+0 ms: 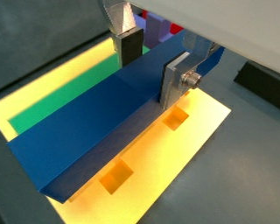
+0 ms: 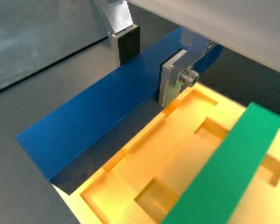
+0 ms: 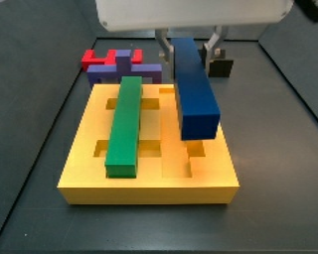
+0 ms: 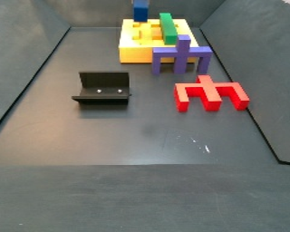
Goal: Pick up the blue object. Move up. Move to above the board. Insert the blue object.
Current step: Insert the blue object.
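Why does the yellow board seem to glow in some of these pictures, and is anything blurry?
In both wrist views the board looks overexposed, nearly glowing, beside the blue object held in the gripper. In a side view a blurred white shape fills the top. In the far side view faint glare marks the floor, and the fixture is sharp.

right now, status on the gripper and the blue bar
Gripper shut on the blue object, over the board. Bar above its groove, not yet seated. Green bar alongside, clear of the path.
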Motion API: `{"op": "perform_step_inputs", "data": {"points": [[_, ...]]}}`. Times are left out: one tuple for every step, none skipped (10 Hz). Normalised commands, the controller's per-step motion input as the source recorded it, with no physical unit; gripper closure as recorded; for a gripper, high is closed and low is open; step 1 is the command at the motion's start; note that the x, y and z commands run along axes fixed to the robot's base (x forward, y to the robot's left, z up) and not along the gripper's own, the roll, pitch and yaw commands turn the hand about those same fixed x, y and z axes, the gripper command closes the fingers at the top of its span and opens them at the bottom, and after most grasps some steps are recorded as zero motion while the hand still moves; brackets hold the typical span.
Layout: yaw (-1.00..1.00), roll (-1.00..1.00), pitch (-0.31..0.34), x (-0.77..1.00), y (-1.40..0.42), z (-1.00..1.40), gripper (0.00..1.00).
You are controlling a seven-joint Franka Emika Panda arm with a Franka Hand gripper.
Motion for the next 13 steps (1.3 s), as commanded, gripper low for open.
{"op": "perform_step_inputs", "data": {"points": [[0.0, 0.0, -0.2, 0.05, 0.05, -0.81, 1.0], [0.02, 0.04, -0.224, 0.0, 0.0, -0.73, 1.0], [0.0, 0.1, -0.091, 0.05, 0.0, -0.61, 1.0], [0.0, 0.21, -0.019, 0.0, 0.0, -0.56, 1.0], [0.0, 0.3, 0.0, 0.0, 0.0, -0.44, 1.0], [0.04, 0.27, 0.063, 0.0, 0.0, -0.23, 1.0], [0.07, 0.22, 0.007, -0.14, -0.08, -0.21, 1.0], [0.11, 0.18, 0.0, -0.15, -0.13, -0.21, 1.0], [0.09, 0.19, 0.0, -0.11, -0.09, -0.2, 1.0], [0.07, 0.2, 0.014, -0.1, -0.08, -0.19, 1.0], [0.05, 0.15, 0.011, -0.01, -0.1, -0.19, 1.0], [0.03, 0.14, 0.01, -0.02, -0.1, -0.2, 1.0], [0.02, 0.14, 0.011, -0.01, -0.13, -0.21, 1.0]]}}
